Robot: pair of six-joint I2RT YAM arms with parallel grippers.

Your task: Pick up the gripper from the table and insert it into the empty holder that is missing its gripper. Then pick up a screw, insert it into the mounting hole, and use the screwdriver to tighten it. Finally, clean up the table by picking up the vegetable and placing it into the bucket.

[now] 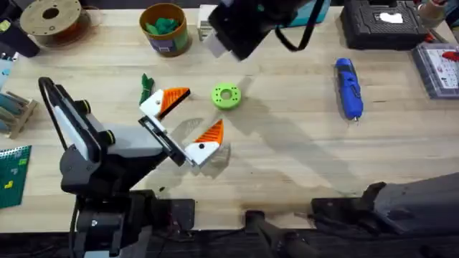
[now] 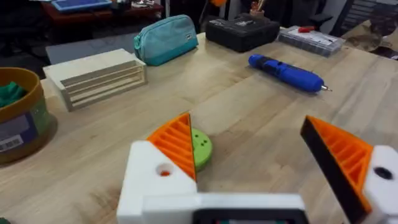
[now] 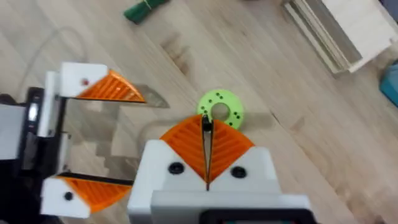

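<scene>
1. The vegetable point(image 1: 146, 87) lies flat on the table point(image 1: 287, 150), outside the bucket point(image 1: 164, 30). It sits just beside the white mount of my left gripper's farther finger; I can't tell if they touch.
2. The bucket stands upright toward the table's far edge, beyond the vegetable, with something green already showing inside it.
3. My left gripper point(image 1: 201, 111) is down low over the table with its orange wedge fingers point(image 2: 176, 144) spread wide and nothing between them.
4. A lime-green ring point(image 1: 226, 96) lies flat just past the open fingertips, close to the farther wedge.
5. My right gripper point(image 3: 207, 134) is up high, looking straight down on the ring and on the left gripper. Its two orange pads are almost together, with a small dark screw pinched between their tips.
6. From overhead, my right arm point(image 1: 244, 29) looms large and dark near the far edge, to the right of the bucket.
7. The screwdriver point(image 1: 349, 87) lies on the right side of the table, well away from both grippers, with its dark tip toward my bases.
8. In the left wrist view, a slatted wooden crate point(image 2: 96, 76) and a teal pouch point(image 2: 166, 38) sit past the ring, and a black case point(image 2: 242, 30) sits beyond the screwdriver.
</scene>
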